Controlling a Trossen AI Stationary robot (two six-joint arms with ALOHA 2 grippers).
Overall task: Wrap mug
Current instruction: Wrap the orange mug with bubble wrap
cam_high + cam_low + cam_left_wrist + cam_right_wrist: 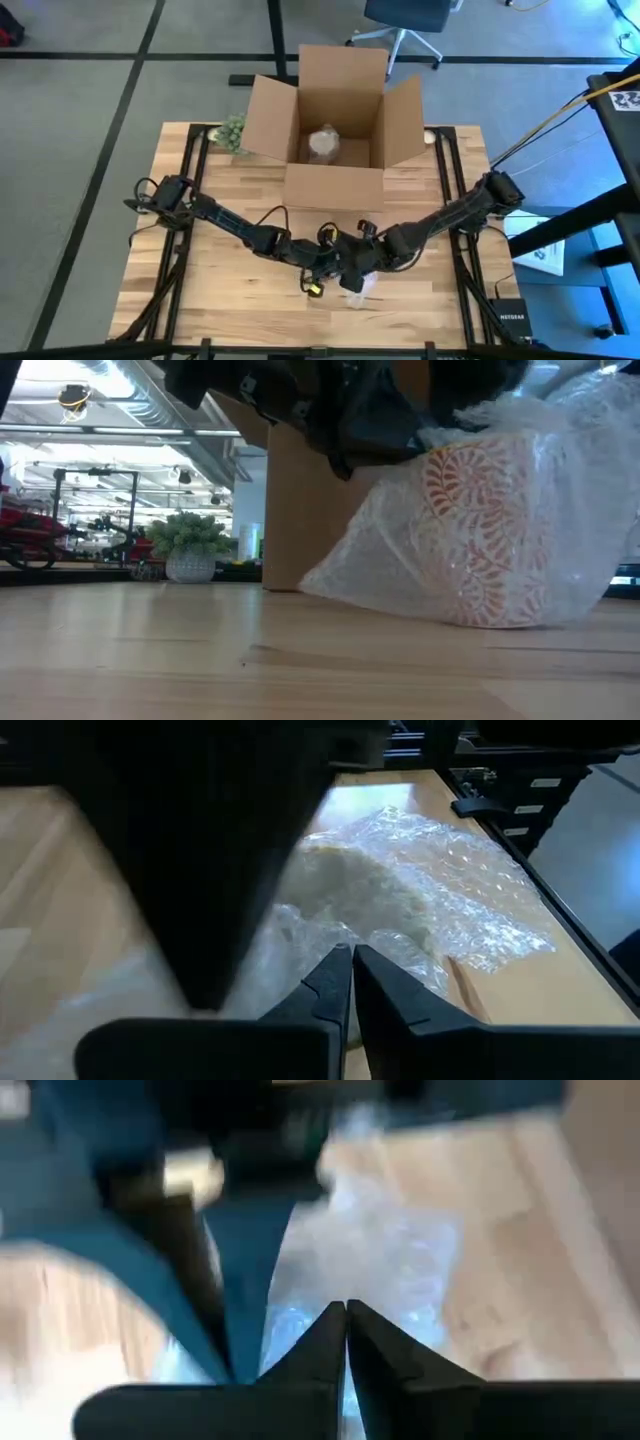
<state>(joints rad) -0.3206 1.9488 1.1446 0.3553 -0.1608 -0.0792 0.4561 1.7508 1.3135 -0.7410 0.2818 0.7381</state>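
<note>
The left tool shows its two dark fingers pressed tip to tip in its wrist view, narrow, with clear bubble wrap lying just beyond them; whether a fold of the wrap is pinched between the tips cannot be told. The right tool is likewise narrow, its fingers meeting at a point over the same crinkled wrap, and again a pinch on the film cannot be confirmed.

From above, both tools meet at about 6 o'clock on the wooden surface, the left tool and right tool almost touching each other over a pale bundle. The arms run outward from there toward 9 o'clock and 3 o'clock.

The level view shows that bundle closely: a mug with a red leaf pattern on white, loosely covered in the clear wrap, resting on the surface with dark arm parts directly over it.

Behind the bundle, toward 12 o'clock, stands an open cardboard box with its flaps spread, holding a pale wrapped item on its bottom. A small potted plant sits just beside the box at about 10 o'clock. Off the surface at 4 o'clock lies a dark router.
</note>
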